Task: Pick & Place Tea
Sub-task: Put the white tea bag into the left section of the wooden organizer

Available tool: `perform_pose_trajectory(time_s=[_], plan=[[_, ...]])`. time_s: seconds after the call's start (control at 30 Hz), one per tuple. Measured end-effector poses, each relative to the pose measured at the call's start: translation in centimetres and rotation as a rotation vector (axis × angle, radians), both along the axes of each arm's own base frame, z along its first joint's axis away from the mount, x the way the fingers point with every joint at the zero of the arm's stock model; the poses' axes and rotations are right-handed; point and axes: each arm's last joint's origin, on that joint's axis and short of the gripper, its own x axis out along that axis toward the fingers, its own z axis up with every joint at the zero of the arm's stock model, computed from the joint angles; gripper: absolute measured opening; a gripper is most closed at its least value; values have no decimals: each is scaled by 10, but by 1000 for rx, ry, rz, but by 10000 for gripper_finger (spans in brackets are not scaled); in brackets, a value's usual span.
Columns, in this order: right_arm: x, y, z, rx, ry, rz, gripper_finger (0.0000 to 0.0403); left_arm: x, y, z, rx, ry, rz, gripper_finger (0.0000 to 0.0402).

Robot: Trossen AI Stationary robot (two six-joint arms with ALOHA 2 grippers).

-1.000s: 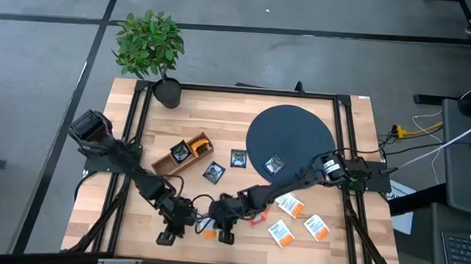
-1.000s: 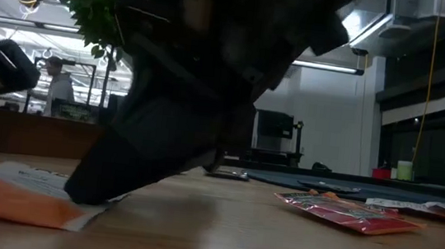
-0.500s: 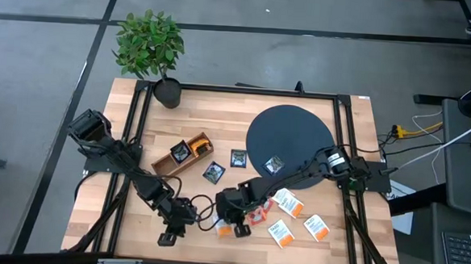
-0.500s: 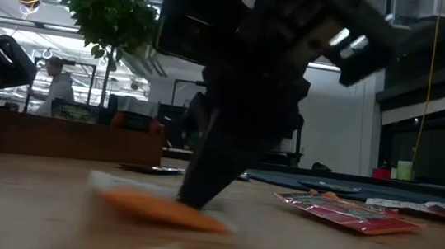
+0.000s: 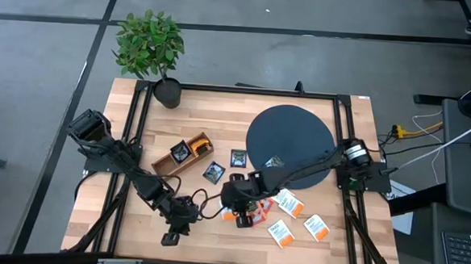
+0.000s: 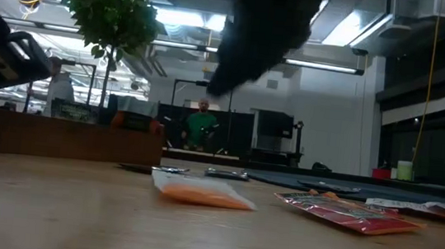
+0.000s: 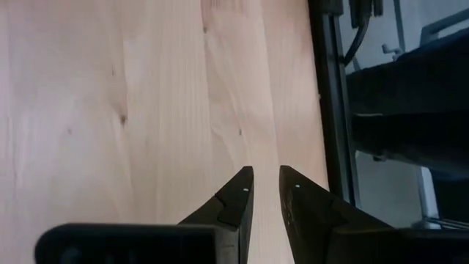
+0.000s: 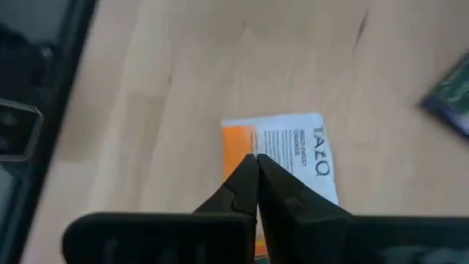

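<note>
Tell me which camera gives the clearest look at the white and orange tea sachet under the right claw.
The right wrist view: the sachet lies flat, its orange band and printing showing, just beyond the shut right claw. The low view shows it edge-on; the high view shows only an orange speck; the left wrist view misses it.

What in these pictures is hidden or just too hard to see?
- Right gripper: its shut fingers cover part of the white and orange tea sachet in its wrist view; whether they pinch it is unclear.
- Low view: the same sachet shows only edge-on, its print unreadable.
- Wooden box: in the high view its contents are too small to identify.
- Left gripper: its wrist view shows mostly bare table.
</note>
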Motion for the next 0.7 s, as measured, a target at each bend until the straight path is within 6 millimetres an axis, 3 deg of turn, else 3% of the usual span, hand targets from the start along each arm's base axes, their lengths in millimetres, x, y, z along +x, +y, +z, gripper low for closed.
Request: perform_pose_trajectory(time_s=[0.13,0.3,0.57,0.7], plan=[[-8,5,23,106,0,-151,12,5,2,2,23,-58,48,63],[-15,20,24,266,91,-432,12,18,20,3,46,-86,154,63],[-46,67,8,335,155,-740,12,41,54,6,115,-180,216,63],[-57,79,-5,392,144,-884,12,48,69,5,167,-204,210,63]])
